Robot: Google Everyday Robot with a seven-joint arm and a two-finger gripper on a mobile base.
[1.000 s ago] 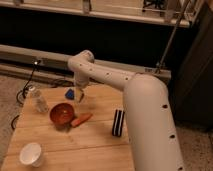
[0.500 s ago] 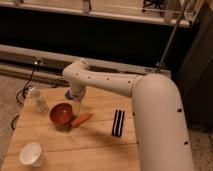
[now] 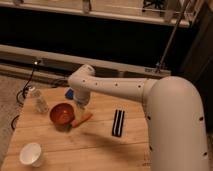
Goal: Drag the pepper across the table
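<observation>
**Pepper drag: risks ahead of contact**

Found pepper (image 3: pixel 82 119) lying flat on table (image 3: pixel 100 150), left of centre and about midway between far and near edges. Lay touching or just beside red bowl (image 3: pixel 62 113), on the bowl's right. Logged gripper (image 3: pixel 81 103) hanging well above the pepper, on the side toward the far edge. Could not tell grip state; could not confirm contact with pepper.

Judged risks from this layout:
- Could roll rather than slide if pushed side-on, being slim and rounded, and so slip out from under the tool.
- Could jam against red bowl if dragged toward left edge, shoving the bowl along.
- Could strike black striped block (image 3: pixel 118 122) if swept toward right edge; placed near, between pepper and that edge.
- Could pivot about one end if pressed off-centre.
- Rated white cup (image 3: pixel 31 154) at near-left corner and clear bottle (image 3: pixel 40 100) by left edge as well apart, low risk.

Noted long axis as diagonal: one end toward near-left corner beside the bowl, the other toward far-right corner. Could not settle which end was the tapered tip.
</observation>
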